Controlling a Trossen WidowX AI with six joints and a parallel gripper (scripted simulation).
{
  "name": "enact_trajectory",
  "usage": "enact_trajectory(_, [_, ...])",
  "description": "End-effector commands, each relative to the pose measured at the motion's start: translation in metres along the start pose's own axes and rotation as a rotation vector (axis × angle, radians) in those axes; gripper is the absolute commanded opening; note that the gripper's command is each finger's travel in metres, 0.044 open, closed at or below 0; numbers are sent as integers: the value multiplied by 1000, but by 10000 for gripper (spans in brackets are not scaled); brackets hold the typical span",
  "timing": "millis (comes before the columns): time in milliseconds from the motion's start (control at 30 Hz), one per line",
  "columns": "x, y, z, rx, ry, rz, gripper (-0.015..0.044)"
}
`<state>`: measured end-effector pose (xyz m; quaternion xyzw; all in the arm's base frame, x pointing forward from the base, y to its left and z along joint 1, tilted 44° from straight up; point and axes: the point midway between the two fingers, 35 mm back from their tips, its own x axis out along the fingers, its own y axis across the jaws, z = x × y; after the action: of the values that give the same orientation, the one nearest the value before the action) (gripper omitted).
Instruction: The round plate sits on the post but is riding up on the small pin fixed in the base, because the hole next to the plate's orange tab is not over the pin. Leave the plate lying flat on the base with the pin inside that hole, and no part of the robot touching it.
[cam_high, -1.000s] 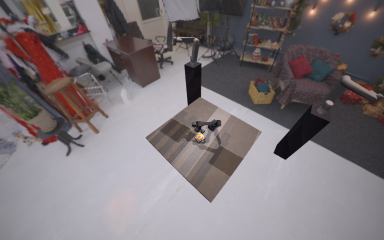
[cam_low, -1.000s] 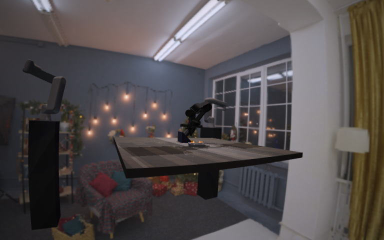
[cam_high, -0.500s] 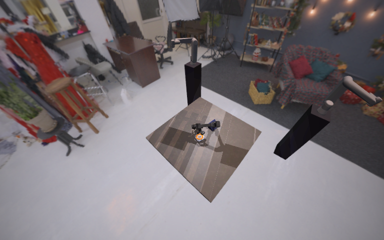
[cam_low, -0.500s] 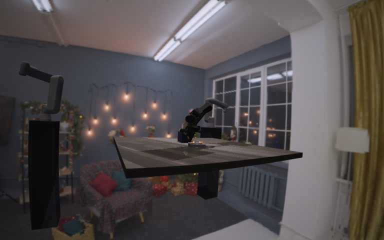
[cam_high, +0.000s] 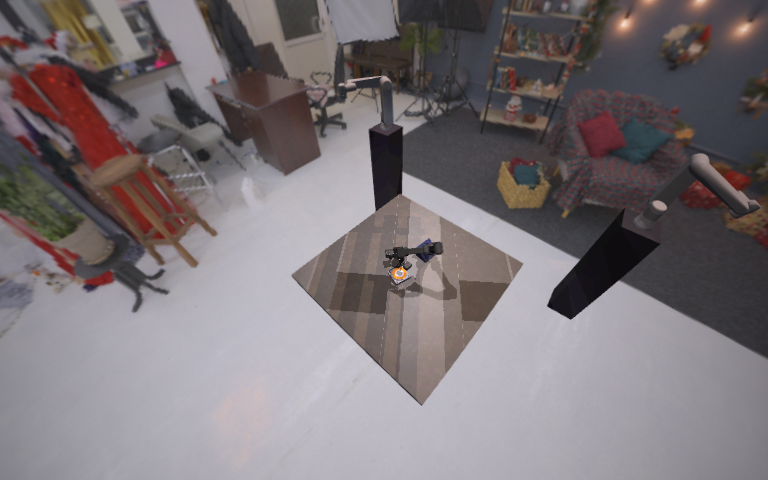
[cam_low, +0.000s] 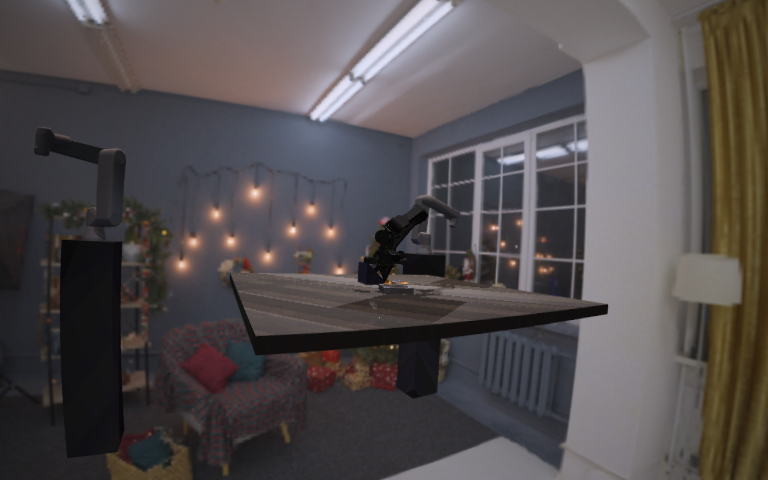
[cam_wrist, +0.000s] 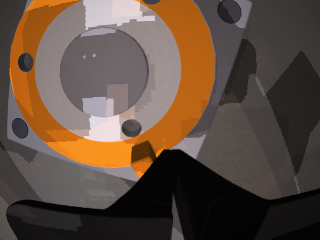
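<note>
The round orange plate (cam_wrist: 200, 47) (cam_high: 397, 276) (cam_low: 400, 284) sits on the grey post (cam_wrist: 103, 70) of the square grey base (cam_wrist: 230, 10) (cam_high: 403, 280) (cam_low: 396, 289). Its small orange tab (cam_wrist: 142, 159) points toward me in the wrist view, with a dark hole (cam_wrist: 131, 127) just above it. Whether the pin is in that hole I cannot tell. My gripper (cam_wrist: 170, 157) (cam_high: 399, 263) (cam_low: 385, 276) is shut and empty. Its closed tips sit right at the tab, at the plate's near edge; whether they touch it I cannot tell.
The base stands near the middle of a striped brown table top (cam_high: 419, 339) (cam_low: 339, 311). Two black posts with grey jointed arms on top stand beside the table. The arm's blue mount (cam_high: 425, 251) is behind the base.
</note>
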<state>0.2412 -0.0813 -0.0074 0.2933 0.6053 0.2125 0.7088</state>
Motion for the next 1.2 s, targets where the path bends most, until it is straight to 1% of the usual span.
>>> enact_trajectory(0, [1, 5, -3, 4, -1, 5, 0])
enact_trajectory(1167, [0, 46, -9, 4, 0, 7, 0])
